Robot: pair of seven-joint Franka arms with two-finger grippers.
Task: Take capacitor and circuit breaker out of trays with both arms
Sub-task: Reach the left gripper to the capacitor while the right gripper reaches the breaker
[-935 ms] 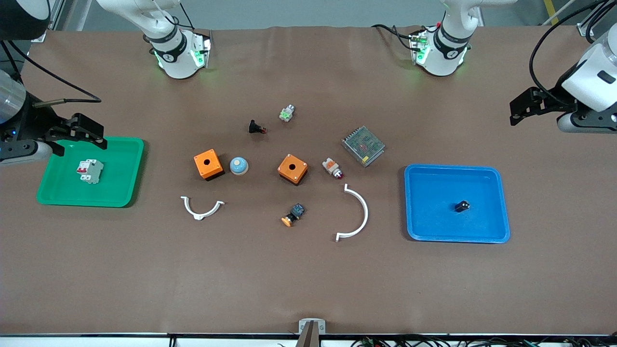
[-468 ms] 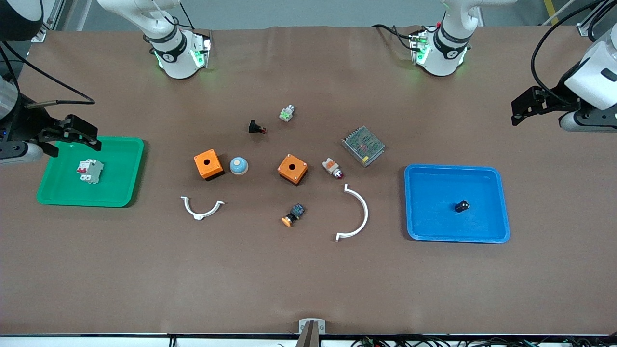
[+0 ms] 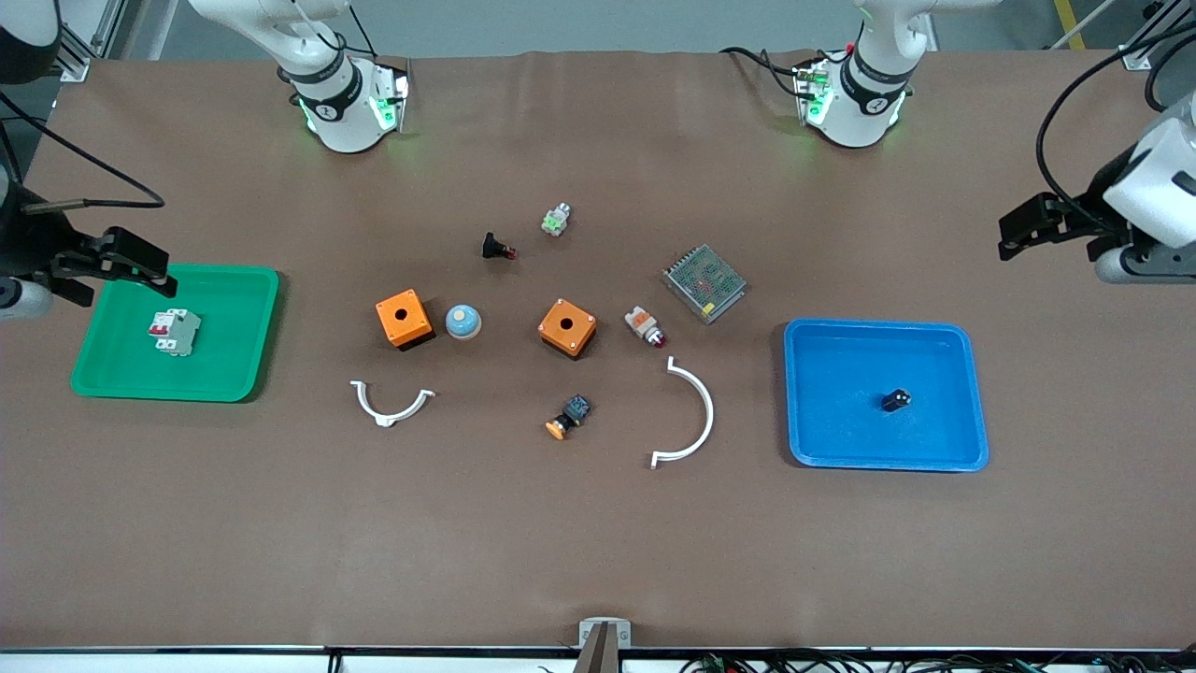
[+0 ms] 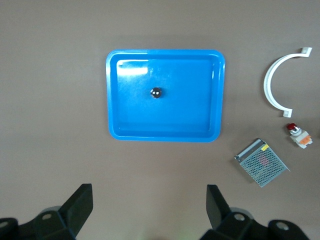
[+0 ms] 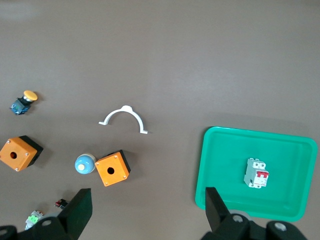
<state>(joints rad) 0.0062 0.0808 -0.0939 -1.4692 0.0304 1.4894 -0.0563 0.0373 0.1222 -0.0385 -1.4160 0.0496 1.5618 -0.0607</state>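
The small white-grey plastic circuit breaker (image 3: pixel 174 332) lies in the green tray (image 3: pixel 238 374), rigid, probably light: pinch its flat sides. The tiny black capacitor (image 3: pixel 895 400) in the blue tray (image 3: pixel 934 341) may roll. The right claw (image 3: pixel 117 262) and left claw (image 3: pixel 1032 224) hang spread near their trays.

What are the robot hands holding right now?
Nothing. Left gripper and right gripper are both open; small black capacitor and white-grey circuit breaker lie in trays.

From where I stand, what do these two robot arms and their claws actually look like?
Both arms are glossy white, rounded tubes with black joint bands and green lights at their bases. Black cables loop along them. The left gripper and right gripper are matte black, each with two blocky, wedge-shaped fingers on a dark body with round screw holes.
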